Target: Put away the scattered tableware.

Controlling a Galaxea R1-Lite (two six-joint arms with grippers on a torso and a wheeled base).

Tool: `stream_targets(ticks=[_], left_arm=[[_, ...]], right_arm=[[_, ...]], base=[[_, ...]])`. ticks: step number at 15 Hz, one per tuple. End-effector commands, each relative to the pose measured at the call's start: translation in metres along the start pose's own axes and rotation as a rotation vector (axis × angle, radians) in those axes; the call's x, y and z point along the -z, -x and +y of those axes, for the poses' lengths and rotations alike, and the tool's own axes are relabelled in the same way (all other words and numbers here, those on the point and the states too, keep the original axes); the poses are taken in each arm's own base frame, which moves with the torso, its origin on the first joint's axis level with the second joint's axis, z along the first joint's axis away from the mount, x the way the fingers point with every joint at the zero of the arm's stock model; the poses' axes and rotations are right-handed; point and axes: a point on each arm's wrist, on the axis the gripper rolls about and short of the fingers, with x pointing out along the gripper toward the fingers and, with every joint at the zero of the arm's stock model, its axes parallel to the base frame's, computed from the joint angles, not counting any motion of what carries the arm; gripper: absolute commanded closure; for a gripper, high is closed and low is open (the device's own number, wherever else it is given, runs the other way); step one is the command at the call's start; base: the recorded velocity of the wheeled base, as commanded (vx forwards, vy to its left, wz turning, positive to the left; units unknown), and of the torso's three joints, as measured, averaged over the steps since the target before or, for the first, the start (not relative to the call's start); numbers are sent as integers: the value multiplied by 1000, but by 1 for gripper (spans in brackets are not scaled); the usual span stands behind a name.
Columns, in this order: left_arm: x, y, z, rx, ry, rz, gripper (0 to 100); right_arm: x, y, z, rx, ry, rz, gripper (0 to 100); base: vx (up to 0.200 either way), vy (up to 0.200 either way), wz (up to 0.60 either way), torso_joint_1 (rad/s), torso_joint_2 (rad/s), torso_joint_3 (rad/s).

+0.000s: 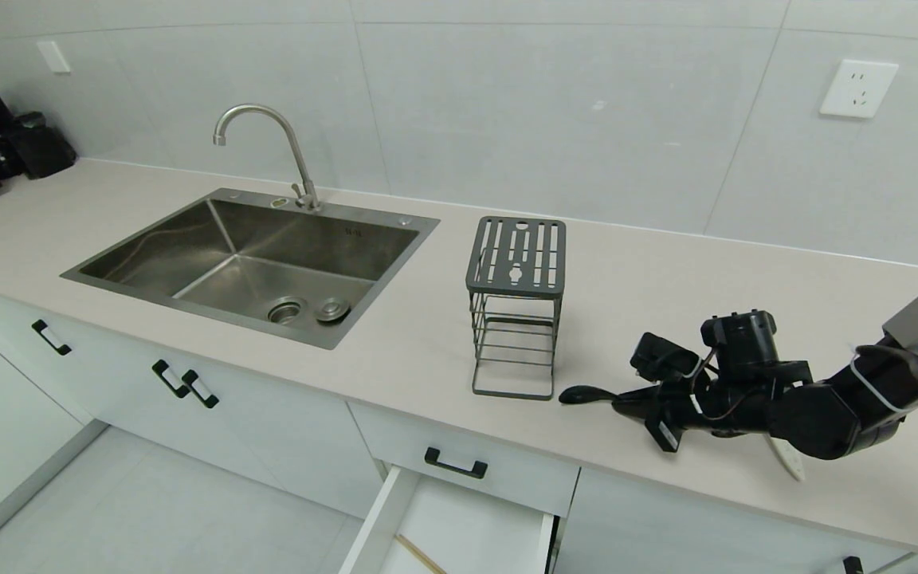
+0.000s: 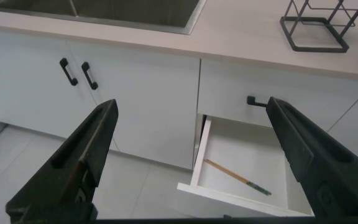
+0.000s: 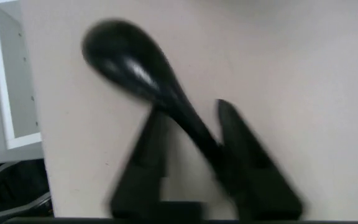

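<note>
First, from the head view, a black spoon (image 1: 586, 394) is seen low at the counter (image 1: 666, 263), just right of the wire rack (image 1: 516, 255). Its long axis is laid left to right, the bowl pointed toward the rack's foot and the handle reaching into the right gripper (image 1: 633, 399). Next, from the left wrist view, the left gripper (image 2: 191, 106) is shown spread wide above an open drawer (image 2: 201, 155), in which a chopstick (image 2: 235, 176) is laid. Lastly, from the right wrist view, the spoon's (image 3: 129, 59) bowl is pointed away from the claw (image 3: 191, 109); whether the handle is clamped cannot be told.
</note>
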Motion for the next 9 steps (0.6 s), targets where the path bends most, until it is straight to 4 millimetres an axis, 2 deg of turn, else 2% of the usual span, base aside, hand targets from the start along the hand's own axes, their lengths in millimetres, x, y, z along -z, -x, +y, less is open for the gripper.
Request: stream_targets(ticks=[1,6,9], left_arm=[[0,0,0,0,0,0,0],[0,0,0,0,0,-1,0],[0,0,0,0,0,0,0]], right_arm=[[1,0,1,-5,-3,3,100],[-9,8,0,12,13,-20,100],[-44,16,22,-18,65,-101,100]], base=[[0,0,0,0,0,0],[0,0,0,0,0,0],[0,0,0,0,0,0]])
